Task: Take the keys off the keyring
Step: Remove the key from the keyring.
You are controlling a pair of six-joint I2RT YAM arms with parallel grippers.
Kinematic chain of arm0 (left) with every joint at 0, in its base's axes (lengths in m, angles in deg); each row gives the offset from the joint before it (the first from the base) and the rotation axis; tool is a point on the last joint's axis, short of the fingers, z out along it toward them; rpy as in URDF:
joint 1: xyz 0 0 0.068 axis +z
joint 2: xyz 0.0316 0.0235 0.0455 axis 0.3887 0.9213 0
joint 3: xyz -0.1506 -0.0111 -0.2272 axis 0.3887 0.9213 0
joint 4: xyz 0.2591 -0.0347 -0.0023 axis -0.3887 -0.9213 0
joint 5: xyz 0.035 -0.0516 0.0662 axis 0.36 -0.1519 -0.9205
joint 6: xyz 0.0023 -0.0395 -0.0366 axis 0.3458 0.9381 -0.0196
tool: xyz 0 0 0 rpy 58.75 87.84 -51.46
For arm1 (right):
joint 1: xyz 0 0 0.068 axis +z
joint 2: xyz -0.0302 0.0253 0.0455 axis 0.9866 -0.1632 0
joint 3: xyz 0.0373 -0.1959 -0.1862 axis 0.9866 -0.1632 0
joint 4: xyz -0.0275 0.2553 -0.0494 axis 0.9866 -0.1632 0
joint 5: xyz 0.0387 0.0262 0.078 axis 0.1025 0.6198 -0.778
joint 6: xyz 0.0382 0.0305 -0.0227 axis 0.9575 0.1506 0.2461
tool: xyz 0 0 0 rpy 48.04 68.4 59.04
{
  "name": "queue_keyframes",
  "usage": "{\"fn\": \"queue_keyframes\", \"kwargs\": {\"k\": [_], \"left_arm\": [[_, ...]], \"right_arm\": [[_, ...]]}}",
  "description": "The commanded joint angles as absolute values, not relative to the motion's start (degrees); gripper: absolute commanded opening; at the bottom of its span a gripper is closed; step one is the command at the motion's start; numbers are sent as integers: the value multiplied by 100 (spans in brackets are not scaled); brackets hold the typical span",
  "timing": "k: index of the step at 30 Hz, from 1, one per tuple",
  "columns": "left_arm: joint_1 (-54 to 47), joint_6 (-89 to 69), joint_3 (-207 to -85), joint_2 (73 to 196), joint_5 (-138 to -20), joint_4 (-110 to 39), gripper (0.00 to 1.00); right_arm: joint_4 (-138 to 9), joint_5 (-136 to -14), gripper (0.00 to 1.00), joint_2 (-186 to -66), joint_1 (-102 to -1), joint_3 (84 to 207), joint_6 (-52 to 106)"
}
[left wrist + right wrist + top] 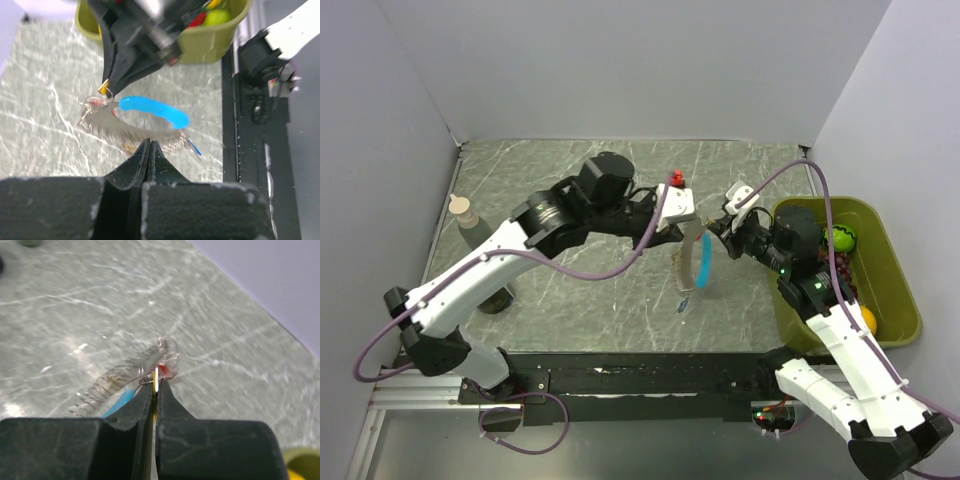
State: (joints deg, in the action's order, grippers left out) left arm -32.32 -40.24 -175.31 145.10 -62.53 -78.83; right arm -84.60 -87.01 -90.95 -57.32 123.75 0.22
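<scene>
Two closed pinches — left end effector [149, 145] on nothing, right end effector [154, 382] on the orange key [156, 377] — light-blue strip [155, 109] between them

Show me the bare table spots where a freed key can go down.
Bare marble runs along the back wall from the bottle to the bin, and nearside between the left forearm and the black rail. Crowded: mid-table, where the left pincer and right pincer meet at the keyring, and the cluttered bin.
</scene>
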Motion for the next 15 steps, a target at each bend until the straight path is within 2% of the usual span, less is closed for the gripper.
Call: {"fn": "queue_keyframes", "kwargs": {"k": [1,12,15], "left_arm": [[-3188,-3967,-17546,14052,-5892,-7843,1],[-3188,-3950,-17414,14104,-5892,-7746,2],[-3179,-3915,-17370,14113,-5927,-7685,16]], "right_arm": [[-8340,-8302,0,-8932,-5890,12466,26],[-8665,-8863,0,-9002,-5907,12791,-167],[-8832,-9118,0,-9028,-5907,12993,-247]]}}
